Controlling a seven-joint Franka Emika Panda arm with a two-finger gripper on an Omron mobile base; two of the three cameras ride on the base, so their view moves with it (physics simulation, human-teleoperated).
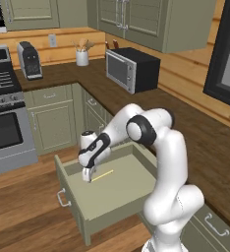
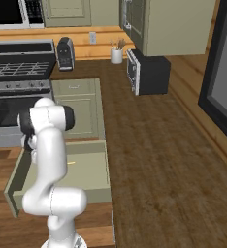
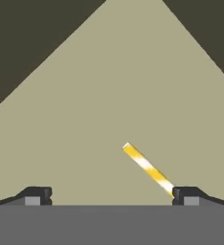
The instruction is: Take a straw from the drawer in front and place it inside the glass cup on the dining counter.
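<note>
The wide sage-green drawer (image 1: 118, 189) stands pulled open in front of me, with its silver handle (image 1: 63, 199) at the front. A thin pale-yellow straw (image 1: 102, 175) lies flat on the drawer floor (image 3: 109, 105). My gripper (image 1: 87, 176) hangs open inside the drawer, pointing down, right at the straw's near end. In the hand view the straw (image 3: 147, 167) runs diagonally up from behind the right fingertip (image 3: 184, 195), off to one side of the gap between the fingers. Nothing is held. A short piece of the straw (image 2: 71, 162) shows beside the arm in the right base view. The glass cup and dining counter are out of view.
A dark wood countertop (image 1: 210, 147) runs along the right over sage cabinets. On it sit a black microwave (image 1: 131, 69), a white utensil crock (image 1: 82, 56) and a coffee machine (image 1: 30, 60). A steel stove (image 1: 4, 113) stands at the left. Wood floor (image 1: 23, 211) lies before the drawer.
</note>
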